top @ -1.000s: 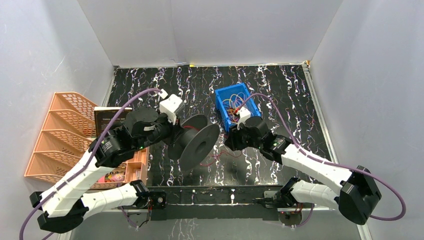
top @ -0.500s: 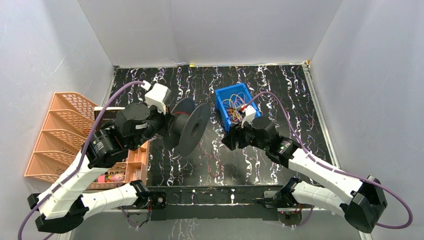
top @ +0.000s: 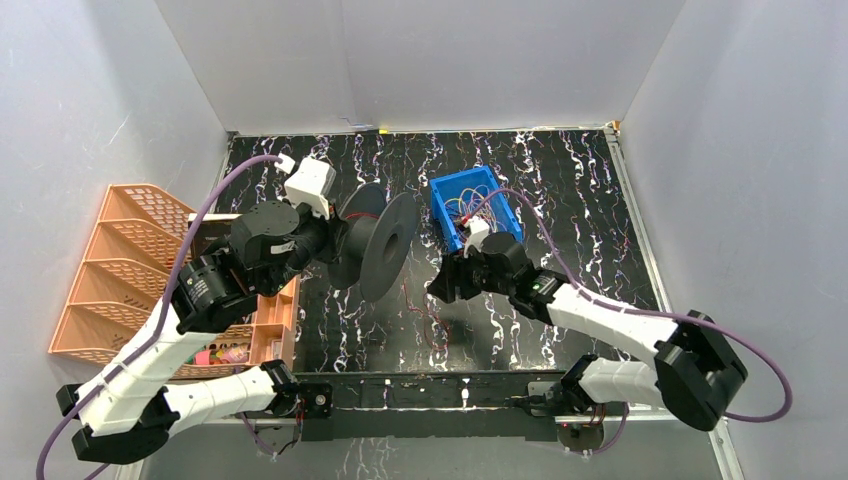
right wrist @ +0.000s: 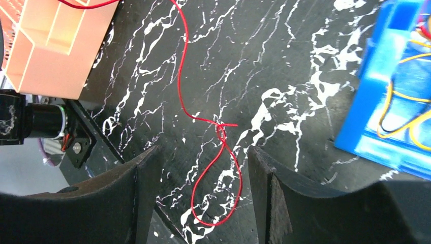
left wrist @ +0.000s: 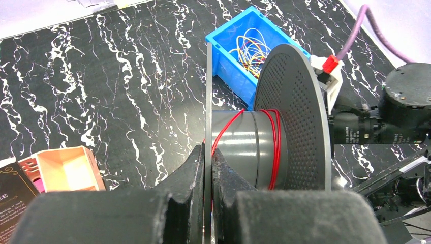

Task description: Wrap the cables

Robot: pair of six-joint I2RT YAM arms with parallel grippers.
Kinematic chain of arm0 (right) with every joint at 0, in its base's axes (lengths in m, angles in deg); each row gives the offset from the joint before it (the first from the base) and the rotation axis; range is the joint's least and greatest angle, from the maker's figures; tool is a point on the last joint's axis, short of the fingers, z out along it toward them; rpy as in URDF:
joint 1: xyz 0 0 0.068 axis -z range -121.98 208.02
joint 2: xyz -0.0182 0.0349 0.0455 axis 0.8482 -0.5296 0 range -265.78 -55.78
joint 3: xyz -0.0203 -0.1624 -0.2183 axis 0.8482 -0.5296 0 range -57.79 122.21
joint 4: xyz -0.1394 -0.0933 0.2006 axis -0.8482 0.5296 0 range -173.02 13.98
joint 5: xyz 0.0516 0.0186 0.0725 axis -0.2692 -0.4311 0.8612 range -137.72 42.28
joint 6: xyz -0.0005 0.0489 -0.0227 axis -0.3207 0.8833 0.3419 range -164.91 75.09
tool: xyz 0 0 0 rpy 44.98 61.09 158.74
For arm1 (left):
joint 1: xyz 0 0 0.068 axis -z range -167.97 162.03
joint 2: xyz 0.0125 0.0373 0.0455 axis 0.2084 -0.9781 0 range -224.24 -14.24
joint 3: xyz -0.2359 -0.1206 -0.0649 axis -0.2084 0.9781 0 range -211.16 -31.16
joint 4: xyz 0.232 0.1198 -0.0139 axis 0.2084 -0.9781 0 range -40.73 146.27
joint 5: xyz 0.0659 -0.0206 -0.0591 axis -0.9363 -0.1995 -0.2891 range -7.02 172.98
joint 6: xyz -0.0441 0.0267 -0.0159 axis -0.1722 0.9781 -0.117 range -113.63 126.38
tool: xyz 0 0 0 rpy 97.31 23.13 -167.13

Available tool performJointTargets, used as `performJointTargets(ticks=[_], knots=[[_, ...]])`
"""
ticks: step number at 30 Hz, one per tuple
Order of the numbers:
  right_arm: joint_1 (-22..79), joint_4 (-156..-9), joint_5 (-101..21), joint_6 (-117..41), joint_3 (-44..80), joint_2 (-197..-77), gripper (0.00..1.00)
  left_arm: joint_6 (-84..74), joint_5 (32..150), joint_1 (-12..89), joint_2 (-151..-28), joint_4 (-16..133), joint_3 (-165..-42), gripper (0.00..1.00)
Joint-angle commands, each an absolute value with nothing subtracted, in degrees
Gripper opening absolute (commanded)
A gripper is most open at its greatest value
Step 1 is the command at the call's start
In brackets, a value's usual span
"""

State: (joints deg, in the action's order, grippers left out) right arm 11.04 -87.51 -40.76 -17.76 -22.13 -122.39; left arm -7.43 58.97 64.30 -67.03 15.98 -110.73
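1. Your left arm [top: 140, 365] and right arm [top: 600, 315] wear white shells between round black joints.
2. A thick purple cable [left wrist: 353, 29] runs along each arm.
3. Your left tool [left wrist: 208, 151] and right tool [right wrist: 203, 152] have matte black fingers [right wrist: 142, 198]; white camera blocks [top: 308, 185] sit behind them.

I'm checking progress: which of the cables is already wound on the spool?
The red cable: a few turns circle the hub of the spool, while the yellow and orange ones lie tangled in the blue bin.

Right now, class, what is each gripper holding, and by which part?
The left gripper clamps the grey spool by its near flange's rim. The right gripper, open, holds nothing; the red cable lies unheld beneath it.
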Motion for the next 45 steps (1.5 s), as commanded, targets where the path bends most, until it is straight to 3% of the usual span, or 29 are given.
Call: performJointTargets(ticks=[1,15,25,34,36,39,41,45], knots=[[10.8,-97.7,-34.2,-16.3,-22.0,-126.0,0.69,-8.3,57.5,64.2,-66.7,20.7,-113.9,0.00],[6.9,-108.2,-32.4,-14.7,-16.0,-142.2,0.63,-8.5,57.5,64.2,-66.6,20.8,-114.0,0.00],[6.4,-110.5,-33.5,-13.8,-14.9,-146.1,0.61,-8.2,57.2,64.2,-66.1,20.8,-113.7,0.00],[4.7,-113.4,-31.8,-11.9,-15.8,-150.5,0.49,-8.2,56.2,64.3,-65.7,20.8,-113.5,0.00],[4.4,-113.4,-31.8,-11.7,-16.0,-151.1,0.41,-8.3,55.8,64.2,-65.7,20.8,-113.5,0.00],[4.1,-113.1,-31.4,-11.6,-16.6,-150.9,0.13,-8.8,54.4,64.2,-65.6,20.8,-113.4,0.00],[3.7,-112.4,-31.9,-11.6,-17.4,-149.7,0.00,-9.5,53.0,64.2,-65.5,20.8,-113.3,0.00],[1.8,-110.0,-35.0,-11.4,-19.3,-145.9,0.00,-11.1,49.5,64.2,-65.7,21.9,-112.0,0.00]])
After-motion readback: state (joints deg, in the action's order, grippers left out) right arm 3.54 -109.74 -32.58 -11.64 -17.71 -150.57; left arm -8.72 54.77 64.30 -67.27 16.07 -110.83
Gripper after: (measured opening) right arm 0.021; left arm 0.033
